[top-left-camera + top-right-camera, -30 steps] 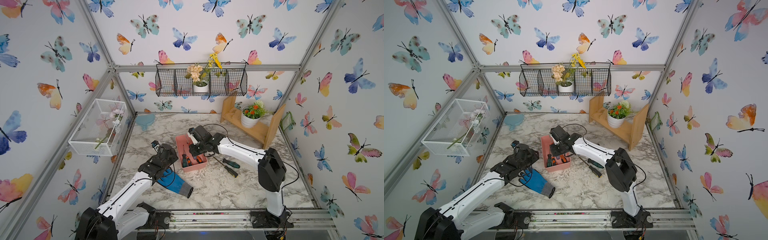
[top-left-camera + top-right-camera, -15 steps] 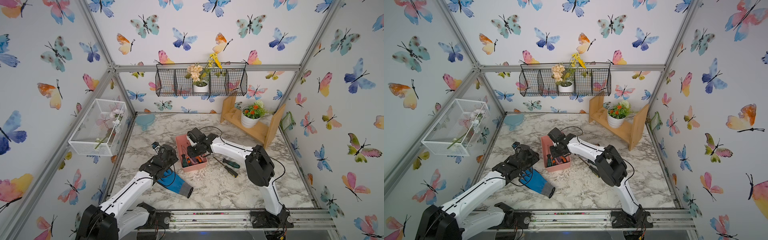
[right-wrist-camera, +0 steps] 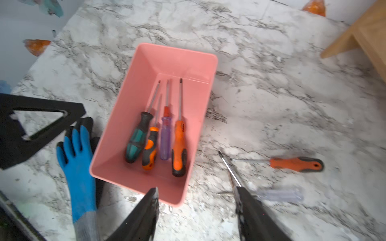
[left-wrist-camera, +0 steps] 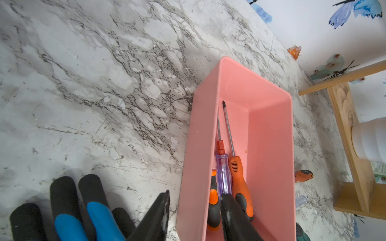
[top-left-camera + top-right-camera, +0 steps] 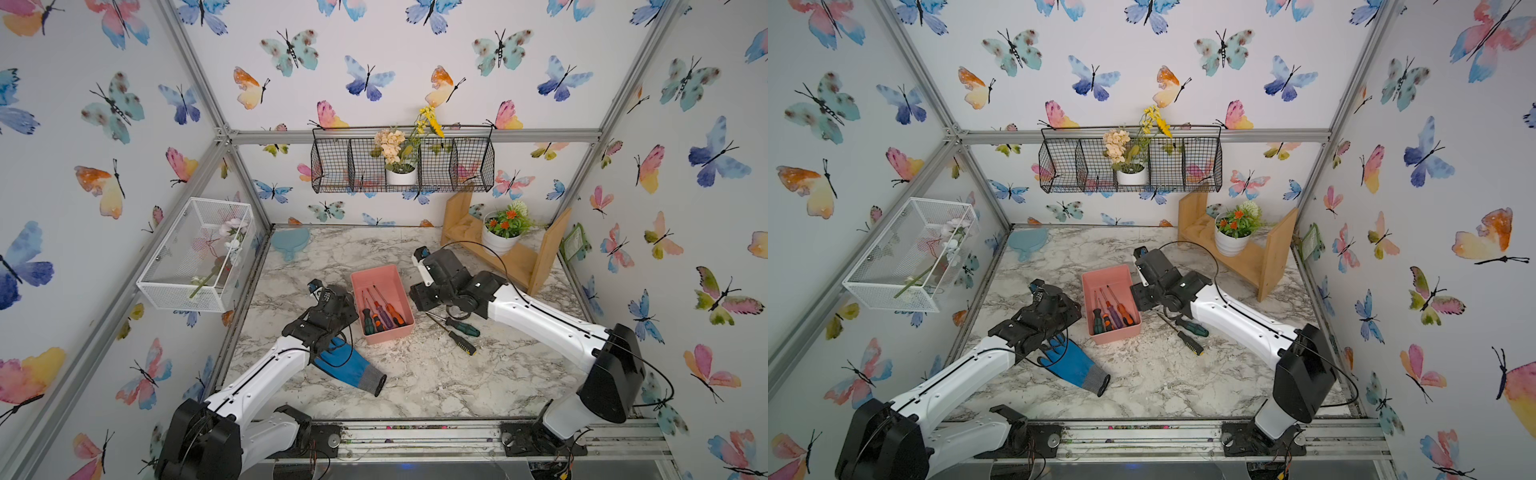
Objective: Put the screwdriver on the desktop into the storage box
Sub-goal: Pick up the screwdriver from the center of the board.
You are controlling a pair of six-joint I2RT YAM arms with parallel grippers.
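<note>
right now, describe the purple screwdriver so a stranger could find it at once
On the marble desktop sits a pink box holding four screwdrivers side by side. The purple screwdriver lies between a short orange one and a long orange one; it alone has a see-through purple handle with a red collar.

Staged lab booth; aluminium frame (image 5: 540, 136), butterfly-papered walls (image 5: 374, 50).

Butterfly-papered walls (image 5: 415, 62), aluminium frame (image 5: 270, 136), black wire basket (image 5: 340, 166), wooden shelf (image 5: 519, 266)
</note>
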